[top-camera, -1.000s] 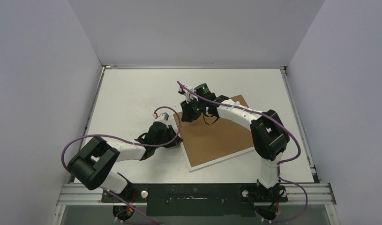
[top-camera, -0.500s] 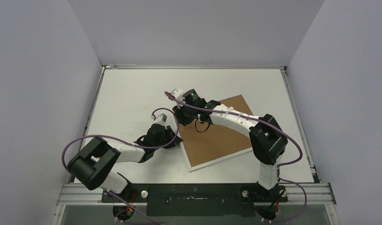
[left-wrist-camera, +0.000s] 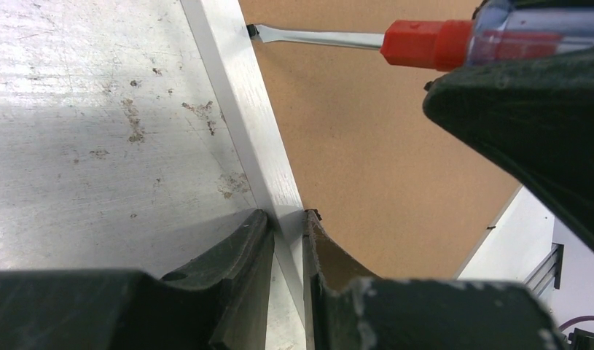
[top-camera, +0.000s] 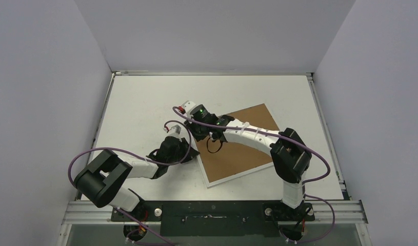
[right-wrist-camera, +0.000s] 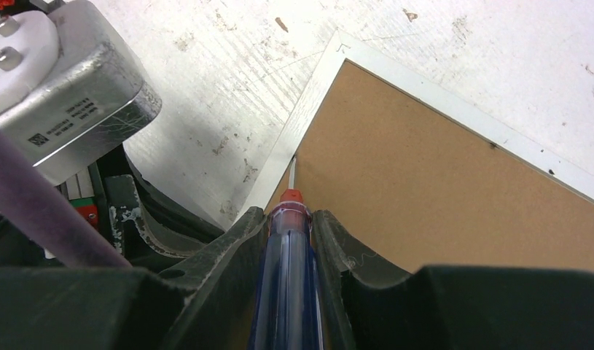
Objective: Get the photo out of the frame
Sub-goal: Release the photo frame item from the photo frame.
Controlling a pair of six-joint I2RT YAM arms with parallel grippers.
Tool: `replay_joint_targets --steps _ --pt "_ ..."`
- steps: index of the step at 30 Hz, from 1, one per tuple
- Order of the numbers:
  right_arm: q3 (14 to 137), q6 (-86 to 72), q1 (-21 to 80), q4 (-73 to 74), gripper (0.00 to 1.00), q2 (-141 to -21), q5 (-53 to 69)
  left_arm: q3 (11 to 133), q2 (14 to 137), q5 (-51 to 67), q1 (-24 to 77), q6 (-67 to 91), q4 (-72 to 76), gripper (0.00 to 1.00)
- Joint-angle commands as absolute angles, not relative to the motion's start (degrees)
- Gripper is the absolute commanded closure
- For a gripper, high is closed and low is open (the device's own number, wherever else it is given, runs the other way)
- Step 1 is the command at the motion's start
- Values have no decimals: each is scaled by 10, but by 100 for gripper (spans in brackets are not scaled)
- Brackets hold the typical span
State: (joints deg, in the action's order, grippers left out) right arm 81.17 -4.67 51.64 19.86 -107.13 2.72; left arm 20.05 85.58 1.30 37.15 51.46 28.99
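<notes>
One frame (top-camera: 242,154) lies back-up, skewed, a corner pointing near-left.

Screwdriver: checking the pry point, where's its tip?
In the right gripper, the screwdriver has its tip at the frame's left edge in the top view, where border meets backing, near the left gripper.
</notes>
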Motion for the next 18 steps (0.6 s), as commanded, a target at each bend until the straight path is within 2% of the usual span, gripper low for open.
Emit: replay_joint_targets --steps 1,7,15,16,18 --pt "830 -99 580 207 100 -1090 56 162 905 4 379 480 124 100" --pt "852 -111 588 236 100 -1074 -23 161 898 7 379 482 126 100" --pt "741 -178 487 200 100 -899 -55 185 837 19 379 470 92 100" --pt "719 -190 471 197 100 -869 -73 189 824 22 379 468 86 98" --pt "680 -213 448 206 100 -807 -136 195 795 29 379 463 80 89"
